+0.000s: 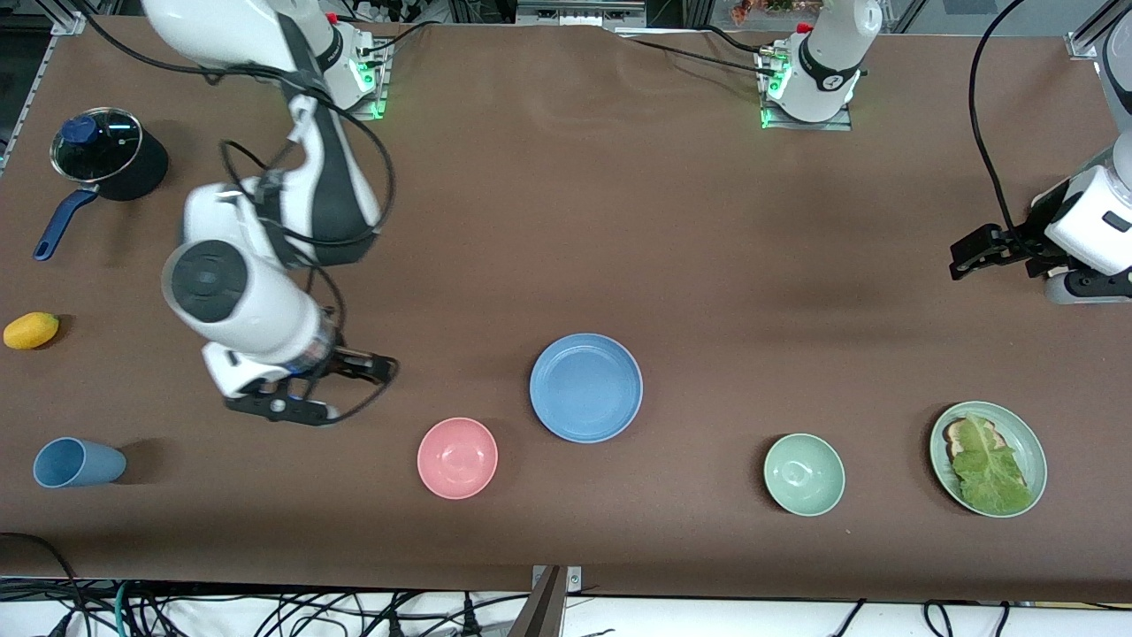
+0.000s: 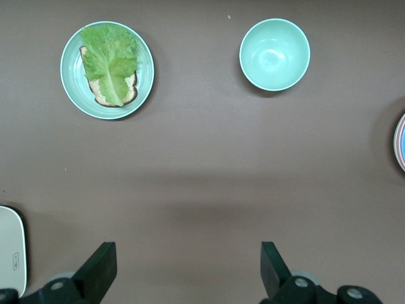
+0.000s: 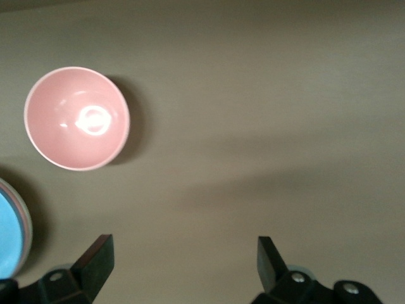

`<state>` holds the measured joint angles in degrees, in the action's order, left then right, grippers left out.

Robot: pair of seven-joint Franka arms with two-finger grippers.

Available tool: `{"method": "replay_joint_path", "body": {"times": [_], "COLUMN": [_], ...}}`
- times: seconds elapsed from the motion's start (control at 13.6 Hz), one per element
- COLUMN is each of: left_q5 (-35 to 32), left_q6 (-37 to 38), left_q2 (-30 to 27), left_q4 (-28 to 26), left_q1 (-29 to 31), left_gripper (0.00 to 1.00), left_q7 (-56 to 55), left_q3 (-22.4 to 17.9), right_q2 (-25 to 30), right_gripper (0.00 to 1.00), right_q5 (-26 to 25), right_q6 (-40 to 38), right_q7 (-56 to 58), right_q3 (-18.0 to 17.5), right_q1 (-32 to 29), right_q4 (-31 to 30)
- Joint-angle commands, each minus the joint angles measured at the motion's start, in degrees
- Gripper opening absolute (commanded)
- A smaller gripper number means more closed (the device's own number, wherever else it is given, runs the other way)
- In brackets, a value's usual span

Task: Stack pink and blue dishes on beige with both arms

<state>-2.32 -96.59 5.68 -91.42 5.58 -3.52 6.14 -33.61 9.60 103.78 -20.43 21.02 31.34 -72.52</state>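
Both grippers are open and hold nothing; the blue plate lies on top of the stack.

The right gripper (image 1: 340, 387) hangs with fingers wide apart over bare table, between the blue cup (image 1: 78, 463) and the pink bowl (image 1: 457, 457). The left gripper (image 1: 973, 252), also spread wide, waits over the left arm's end of the table. The blue plate (image 1: 586, 387) sits just beside the pink bowl, farther from the front camera; in the right wrist view a pink rim shows under its edge.
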Motion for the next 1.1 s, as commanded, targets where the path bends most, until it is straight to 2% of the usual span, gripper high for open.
{"method": "replay_joint_path", "body": {"times": [0.0, 0.15, 0.29, 0.37, 0.59, 0.66, 0.88, 1.03], "left_q5": [-1.1, -1.1, -1.1, -1.1, -1.1, -1.1, -1.1, -1.1], "left_q6": [0.2, 0.2, 0.2, 0.2, 0.2, 0.2, 0.2, 0.2], "left_q2": [-0.5, -0.1, -0.1, -0.1, -0.1, 0.0, 0.1, 0.1], "left_q4": [-0.4, -0.4, -0.4, -0.4, -0.3, -0.3, -0.3, -0.3], "left_q1": [-0.3, -0.4, -0.5, -0.6, -0.4, -0.5, -0.5, -0.5], "left_gripper": [1.00, 1.00, 1.00, 1.00, 1.00, 1.00, 1.00, 1.00], "left_q7": [0.5, 0.6, 0.5, 0.4, 0.0, 0.0, 0.1, 0.1], "left_q3": [-0.2, -0.1, -0.1, -0.1, -0.2, -0.2, -0.2, -0.2], "right_q2": [8.5, 11.0, 13.5, 15.5, 20.2, 21.0, 26.4, 27.5], "right_gripper": [1.00, 1.00, 1.00, 1.00, 1.00, 1.00, 1.00, 1.00], "right_q5": [0.3, 0.2, -0.3, -0.5, -3.3, -4.9, -7.9, -9.0], "right_q6": [-6.5, -10.1, -11.6, -11.6, -11.6, -11.8, -10.9, -11.3], "right_q7": [4.8, 6.4, 7.2, 7.2, 9.6, 9.7, 9.7, 11.0], "right_q3": [0.1, 1.2, 0.5, -1.4, -13.2, -15.5, -23.4, -24.8], "right_q1": [-0.9, -1.0, -2.0, -4.5, -16.7, -19.1, -27.0, -28.3], "right_q4": [-4.6, -4.6, -6.2, -8.2, -11.7, -11.9, -17.8, -17.8]}}
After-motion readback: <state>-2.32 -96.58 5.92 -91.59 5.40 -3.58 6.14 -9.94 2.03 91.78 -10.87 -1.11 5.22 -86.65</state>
